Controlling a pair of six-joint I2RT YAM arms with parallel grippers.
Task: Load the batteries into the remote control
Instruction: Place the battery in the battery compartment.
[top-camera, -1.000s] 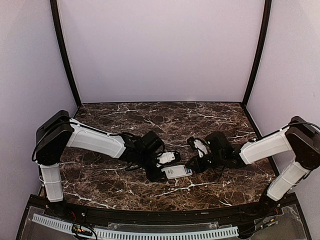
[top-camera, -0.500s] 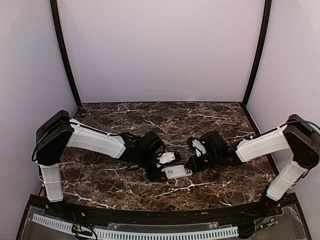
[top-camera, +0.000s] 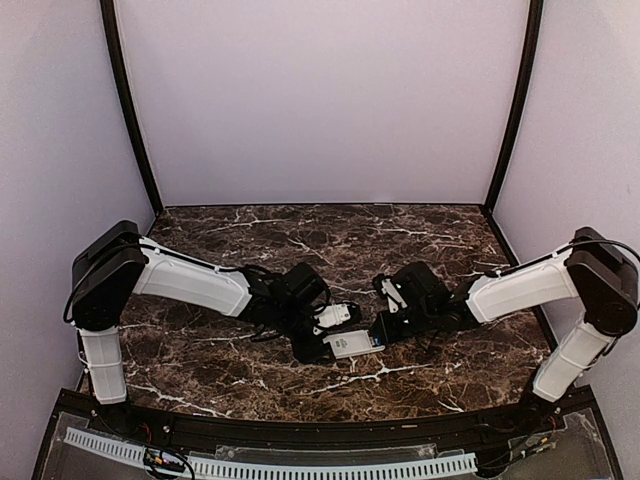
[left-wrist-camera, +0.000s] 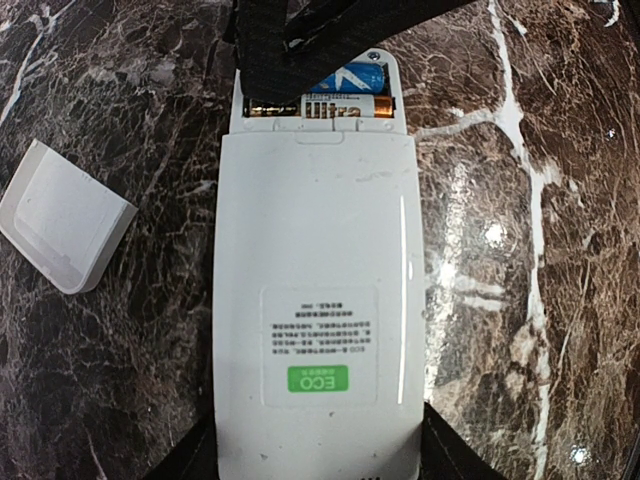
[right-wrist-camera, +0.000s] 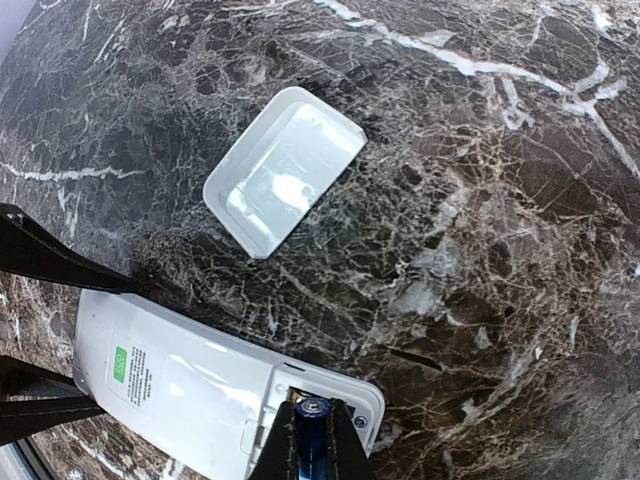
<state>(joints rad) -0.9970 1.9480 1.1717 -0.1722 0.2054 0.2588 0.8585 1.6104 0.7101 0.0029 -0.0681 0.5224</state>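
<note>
**Second battery going into the bay**

The left fingers (left-wrist-camera: 452, 455) are clamped on the sides of the small white rectangular plastic remote control (left-wrist-camera: 315, 280), which lies back-up on the dark veined marble worktop (left-wrist-camera: 520, 300). The right fingers (right-wrist-camera: 345, 452) pinch a slim blue cylindrical battery (right-wrist-camera: 312, 425) at the open compartment, beside a gold-ended seated battery (left-wrist-camera: 325, 106). The next move, as I judge it, is to press it flat and then release. The loose white plastic cover (right-wrist-camera: 283, 170) lies nearby.

White remote control (left-wrist-camera: 315, 290), blue battery (left-wrist-camera: 350, 78), brown marbled table (left-wrist-camera: 520, 300)

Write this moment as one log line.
left end effector: grips remote control | right end effector: holds battery in it | cover: off
</note>
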